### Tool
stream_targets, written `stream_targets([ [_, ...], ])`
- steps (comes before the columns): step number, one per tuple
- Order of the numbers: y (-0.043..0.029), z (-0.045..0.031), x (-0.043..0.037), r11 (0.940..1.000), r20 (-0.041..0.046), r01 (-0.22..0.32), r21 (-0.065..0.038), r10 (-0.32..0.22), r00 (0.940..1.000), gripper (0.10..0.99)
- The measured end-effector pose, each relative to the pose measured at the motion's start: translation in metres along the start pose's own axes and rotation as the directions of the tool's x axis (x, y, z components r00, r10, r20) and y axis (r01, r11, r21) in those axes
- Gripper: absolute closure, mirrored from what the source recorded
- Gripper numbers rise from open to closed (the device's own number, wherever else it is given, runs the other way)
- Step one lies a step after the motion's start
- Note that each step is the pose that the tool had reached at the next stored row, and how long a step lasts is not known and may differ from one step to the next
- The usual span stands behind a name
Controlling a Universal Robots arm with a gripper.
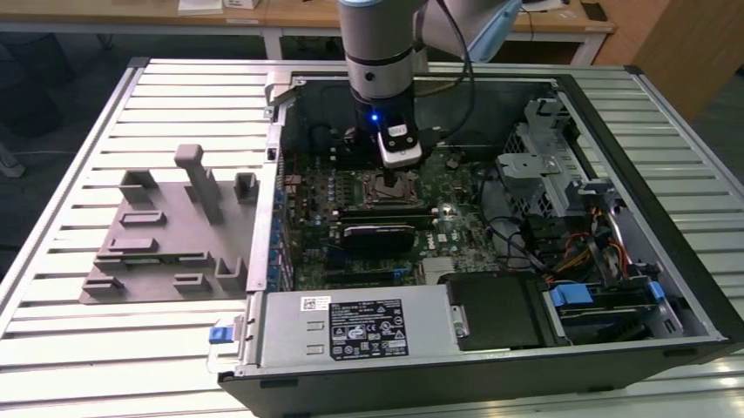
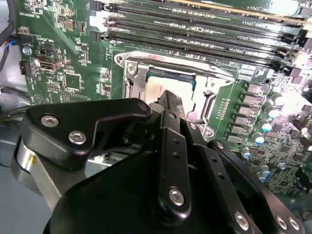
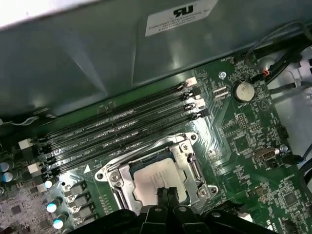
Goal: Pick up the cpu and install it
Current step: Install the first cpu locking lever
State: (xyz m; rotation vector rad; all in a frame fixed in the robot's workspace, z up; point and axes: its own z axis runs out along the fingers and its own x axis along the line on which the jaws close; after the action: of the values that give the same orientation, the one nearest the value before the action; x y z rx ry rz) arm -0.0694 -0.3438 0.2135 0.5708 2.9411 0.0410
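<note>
While the arm hangs low inside the open computer case (image 1: 651, 287), the gripper (image 3: 167, 194) has its two black fingertips (image 3: 171, 195) pressed together, clenched and holding nothing, right over the cpu (image 3: 155, 176). The cpu lies flat in the metal socket frame (image 3: 111, 178) on the green motherboard (image 3: 243, 141), just beside the row of memory slots (image 3: 122, 129). White stickers on the case wall (image 3: 181, 19) and the power supply (image 1: 348, 331) carry print too small to make out.

Lab: slatted workbench (image 1: 70, 218), desks (image 1: 279, 17)

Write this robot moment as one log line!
pincer: shut, above cpu | cpu: in motherboard socket | not clearly gripped
</note>
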Motion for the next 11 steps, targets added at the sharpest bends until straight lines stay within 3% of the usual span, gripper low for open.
stream_targets([
  [5,-0.0002,-0.0018,-0.0003,1.0,0.0,0.0,0.0,0.0,1.0,0.98],
  [11,0.0008,-0.0185,-0.0027,1.0,0.0001,0.0,0.0,0.0,1.0,0.98],
])
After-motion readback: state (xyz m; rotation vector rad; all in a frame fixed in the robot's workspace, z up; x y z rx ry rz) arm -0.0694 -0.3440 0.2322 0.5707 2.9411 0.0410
